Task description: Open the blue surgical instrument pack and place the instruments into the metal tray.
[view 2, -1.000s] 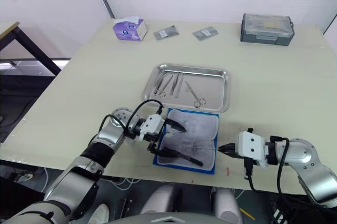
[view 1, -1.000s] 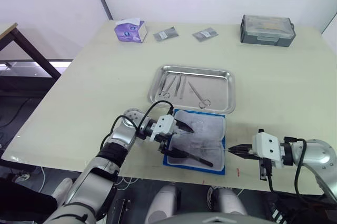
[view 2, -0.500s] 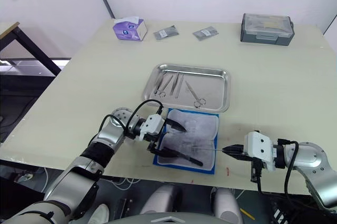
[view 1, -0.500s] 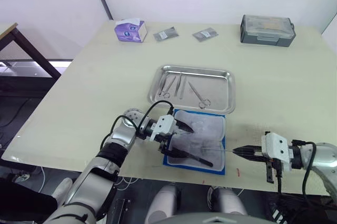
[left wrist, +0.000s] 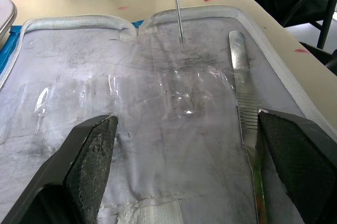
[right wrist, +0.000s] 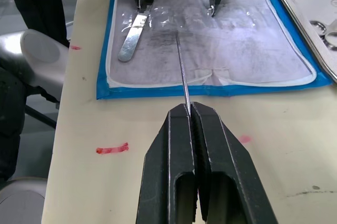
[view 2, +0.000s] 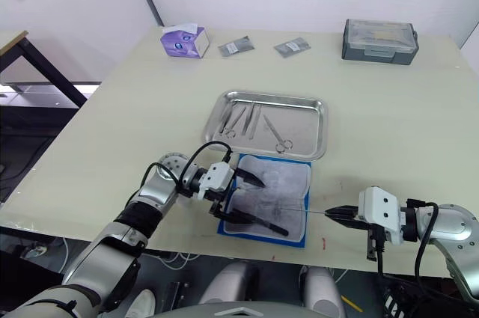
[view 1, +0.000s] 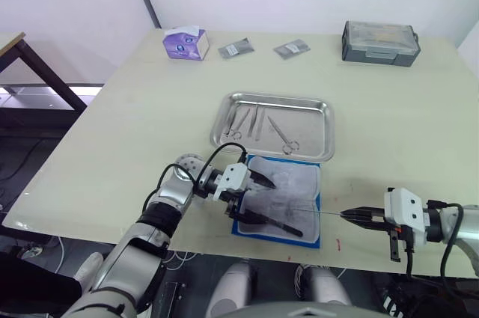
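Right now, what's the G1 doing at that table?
The blue surgical instrument pack lies open. The right gripper is shut on a thin metal probe whose tip lies over the lining. The left gripper is open over the pack, beside a flat-handled tool. The metal tray already holds several instruments.

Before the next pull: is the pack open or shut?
Open: the pack lies spread flat, its grey lining up, a handle lying on it.

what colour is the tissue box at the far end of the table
The tissue box is purple and white, clearest in the left eye view.
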